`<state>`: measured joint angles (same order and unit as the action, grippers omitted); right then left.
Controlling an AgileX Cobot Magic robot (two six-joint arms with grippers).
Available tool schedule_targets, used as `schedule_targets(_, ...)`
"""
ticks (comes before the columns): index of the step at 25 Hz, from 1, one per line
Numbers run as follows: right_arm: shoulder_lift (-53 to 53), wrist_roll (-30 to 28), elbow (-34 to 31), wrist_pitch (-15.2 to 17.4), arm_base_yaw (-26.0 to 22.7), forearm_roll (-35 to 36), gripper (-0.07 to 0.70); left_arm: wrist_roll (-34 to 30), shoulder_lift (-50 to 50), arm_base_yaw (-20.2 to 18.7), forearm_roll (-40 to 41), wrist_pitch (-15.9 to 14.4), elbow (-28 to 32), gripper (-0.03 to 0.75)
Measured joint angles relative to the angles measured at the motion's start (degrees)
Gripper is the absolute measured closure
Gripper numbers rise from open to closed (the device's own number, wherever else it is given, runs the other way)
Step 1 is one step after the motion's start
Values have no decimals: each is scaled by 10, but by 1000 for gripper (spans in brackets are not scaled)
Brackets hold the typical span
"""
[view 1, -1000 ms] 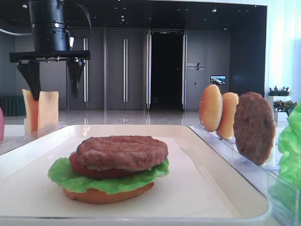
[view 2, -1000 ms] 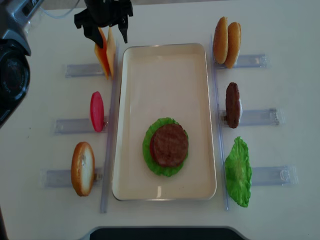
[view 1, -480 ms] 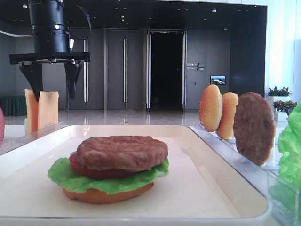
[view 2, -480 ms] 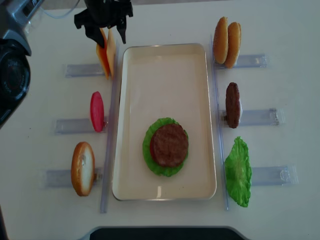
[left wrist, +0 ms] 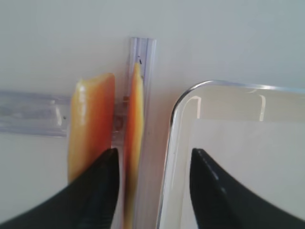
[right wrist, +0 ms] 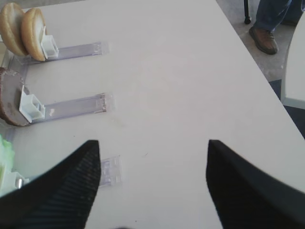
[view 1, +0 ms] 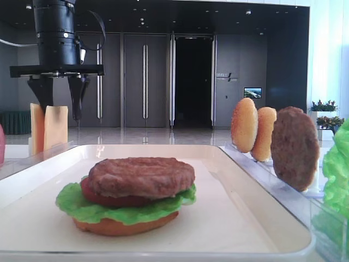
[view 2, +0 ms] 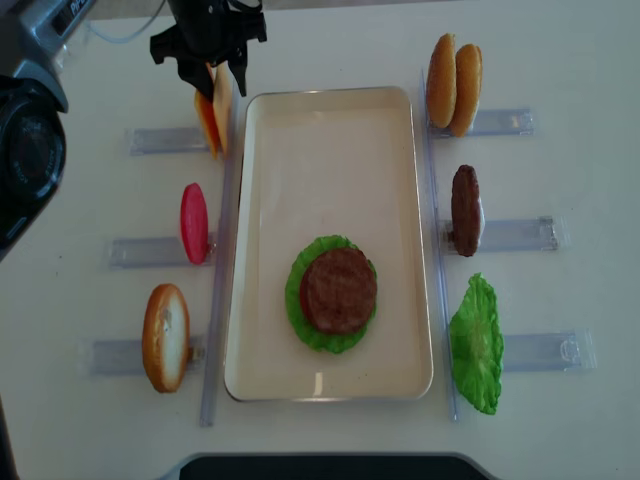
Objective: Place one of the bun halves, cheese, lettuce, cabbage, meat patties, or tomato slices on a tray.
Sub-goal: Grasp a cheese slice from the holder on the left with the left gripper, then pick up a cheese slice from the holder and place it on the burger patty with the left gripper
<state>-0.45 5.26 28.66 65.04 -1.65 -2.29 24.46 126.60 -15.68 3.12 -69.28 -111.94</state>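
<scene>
Left wrist view: the left end effector (left wrist: pixel 151 188) hangs over the cheese (left wrist: pixel 134 143), its jaws at a middling gap straddling the slice nearer the tray (left wrist: pixel 209 88), not yet pinching it. That slice stands on edge in a clear rack (left wrist: pixel 28 112), with a second slice (left wrist: pixel 90 126) just beside it. The left finger sits in the narrow slot between the two slices, so it may drag the second one out or tip it. The right finger is close to the tray's rim and could catch it. The right end effector (right wrist: pixel 152 183) is wide and empty above bare tabletop (right wrist: pixel 181 81).
</scene>
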Motion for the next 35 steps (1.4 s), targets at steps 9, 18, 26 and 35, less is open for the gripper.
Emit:
schedule_targets(9,0,0,0,0,0,0,150,0,0,0,31,-1,0,538)
schedule_targets(18,0,0,0,0,0,0,150,-7,0,0,36,-3,0,692)
schedule_targets(26,0,0,0,0,0,0,150,-13,-14,0,24,-8,-5,692)
schedule_targets(35,0,0,0,0,0,0,150,-34,-89,0,14,-15,-40,692)
